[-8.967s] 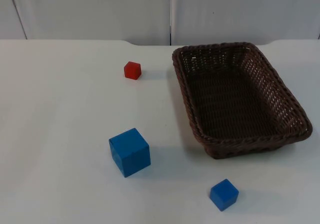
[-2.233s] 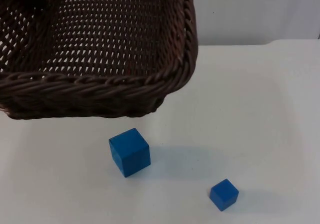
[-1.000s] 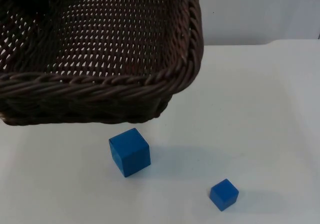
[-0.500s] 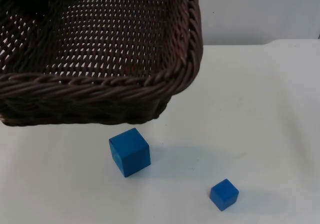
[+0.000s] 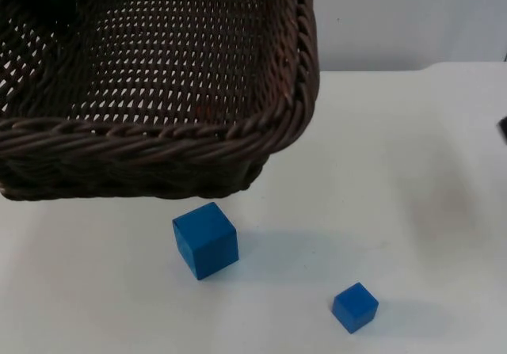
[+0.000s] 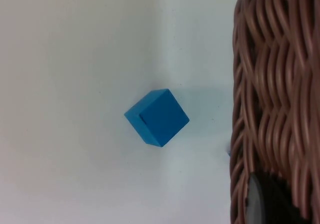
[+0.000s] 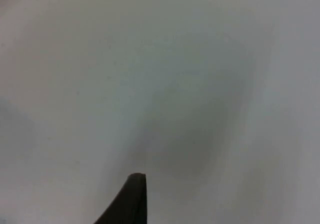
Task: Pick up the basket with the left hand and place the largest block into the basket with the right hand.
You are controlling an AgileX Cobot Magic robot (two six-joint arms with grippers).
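Basket [image 5: 158, 124] is off the worktop [image 5: 412, 211], held high toward the far left corner, its near rim tilted toward the camera. Left tool [image 6: 270, 204] is pinching the basket's woven wall, a black fingertip pressed against the weave in the left wrist view.

Large blue block [image 5: 206, 239] sits on the worktop near the front edge, left of middle, just in front of the basket's near rim and apart from it. The left wrist view shows it too, beside the basket wall [image 6: 275, 83]. Small blue block [image 5: 354, 307] lies closer to the front edge, to the right, well apart from the large one.

Right tool [image 7: 131, 196] is over bare worktop by the right edge, well away from both blocks; one dark fingertip can be made out, and I cannot tell whether the fingers are spread or together.

Risks from here:
- Wrong block. The small blue one lies nearer the right arm's side, same colour, so a reach on colour alone could take it.
- Skewed grasp. The large block sits turned at an angle to the worktop edges (corner forward), so fingers closing across corners could twist it or squeeze it out.
- Collision. The basket hangs just behind the block, so a careless approach could strike the rim.
- Basket slip. It is held by one wall only, and a dropped block's weight could tip it.
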